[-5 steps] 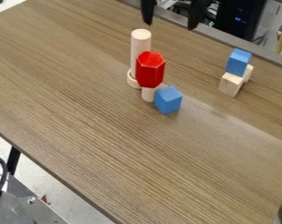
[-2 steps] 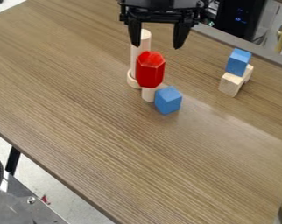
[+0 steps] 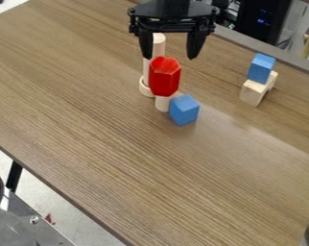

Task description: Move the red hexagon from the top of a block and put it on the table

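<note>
The claw (image 3: 169, 56) is spread wide with nothing gripped, hanging just above the red hexagon (image 3: 165, 80) and seemingly a touch to its far side. The hexagon sits upright on a short pale peg (image 3: 162, 104), which stands on the desk (image 3: 150, 173). The step in hand looks to be lining up for the grasp, and the main danger is crowding. A tall pale rod (image 3: 159, 45), with a round base (image 3: 145, 88) at its foot, stands just to the far left of the hexagon, near the claw's left-hand tip as seen here. If the claw comes down without shifting nearer, that tip could strike the rod and tip it over, or the fingers could close on the rod instead. Coming down off-centre could push the hexagon off its perch, since the peg beneath looks narrower than the hexagon and would probably give little support against a sideways shove. Gripping too low might catch the peg as well and lift both. A blue cube (image 3: 184, 110) lies close against the peg's right side, so a low reach or a toppled peg could knock it away. Once gripped, the hexagon would need a straight lift before any sideways move, then gentle lowering onto the desk, as dropping it might make it topple.
</note>
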Robot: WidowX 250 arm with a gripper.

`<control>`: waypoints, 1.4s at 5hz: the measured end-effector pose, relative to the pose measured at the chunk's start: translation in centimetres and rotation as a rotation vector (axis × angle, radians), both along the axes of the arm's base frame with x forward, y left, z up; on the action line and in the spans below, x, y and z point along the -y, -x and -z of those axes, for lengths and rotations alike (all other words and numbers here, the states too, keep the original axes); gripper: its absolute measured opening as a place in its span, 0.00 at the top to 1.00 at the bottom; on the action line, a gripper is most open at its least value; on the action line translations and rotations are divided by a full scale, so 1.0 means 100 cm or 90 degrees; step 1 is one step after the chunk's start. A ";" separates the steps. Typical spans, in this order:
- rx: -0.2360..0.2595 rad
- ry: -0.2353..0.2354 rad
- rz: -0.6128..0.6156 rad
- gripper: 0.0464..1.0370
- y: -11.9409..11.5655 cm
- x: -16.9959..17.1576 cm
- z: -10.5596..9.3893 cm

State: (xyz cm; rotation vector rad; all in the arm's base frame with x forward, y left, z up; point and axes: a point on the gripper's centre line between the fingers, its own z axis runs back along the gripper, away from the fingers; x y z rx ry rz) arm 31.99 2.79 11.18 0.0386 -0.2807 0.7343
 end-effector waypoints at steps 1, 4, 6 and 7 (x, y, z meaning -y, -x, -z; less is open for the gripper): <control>-0.020 -0.005 -0.015 0.04 0.000 -0.002 0.009; -0.038 -0.016 -0.045 0.04 -0.008 -0.005 0.022; -0.054 0.010 -0.085 0.33 -0.007 -0.003 0.020; -0.056 0.012 -0.099 0.39 -0.007 -0.005 0.020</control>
